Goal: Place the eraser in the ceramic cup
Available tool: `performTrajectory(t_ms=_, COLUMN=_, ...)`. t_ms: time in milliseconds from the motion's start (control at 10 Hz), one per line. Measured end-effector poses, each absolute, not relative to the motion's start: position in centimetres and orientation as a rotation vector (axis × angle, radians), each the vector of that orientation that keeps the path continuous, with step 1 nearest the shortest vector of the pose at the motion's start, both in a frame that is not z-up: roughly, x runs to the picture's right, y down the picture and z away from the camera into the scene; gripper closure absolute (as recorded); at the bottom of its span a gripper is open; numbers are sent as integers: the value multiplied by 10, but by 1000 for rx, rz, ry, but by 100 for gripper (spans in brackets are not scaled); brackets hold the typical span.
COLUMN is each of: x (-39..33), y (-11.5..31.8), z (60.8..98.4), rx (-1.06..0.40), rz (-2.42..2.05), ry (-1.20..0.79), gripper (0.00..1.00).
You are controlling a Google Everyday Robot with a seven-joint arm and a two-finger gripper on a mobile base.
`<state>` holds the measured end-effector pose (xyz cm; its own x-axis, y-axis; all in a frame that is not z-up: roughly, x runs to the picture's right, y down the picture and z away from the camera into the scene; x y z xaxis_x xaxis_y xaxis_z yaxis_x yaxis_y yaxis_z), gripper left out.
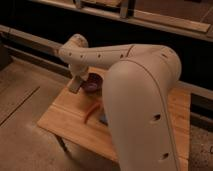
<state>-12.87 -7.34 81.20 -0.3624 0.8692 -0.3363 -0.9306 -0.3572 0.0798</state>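
Observation:
My gripper (76, 84) hangs from the arm's wrist over the back left part of the wooden table (62, 119), just left of the dark purple-brown bowl (93, 83). A small blue-grey edge of the eraser (103, 119) shows on the table beside my big forearm, which covers most of it. The white ceramic cup is hidden, likely behind the arm.
A slim red chili-shaped thing (91, 111) lies on the table in front of the bowl. My cream forearm (142, 105) fills the right half of the view. A dark counter with a rail (150, 22) runs behind the table. Grey floor lies to the left.

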Motion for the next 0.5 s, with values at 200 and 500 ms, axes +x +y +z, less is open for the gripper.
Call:
performTrajectory(t_ms=200, x=-133, y=-72, z=811, rx=-287, rz=1925, ry=305, gripper=100)
performTrajectory(t_ms=500, x=-133, y=-72, z=812, rx=-287, rz=1923, ry=304, gripper=100)
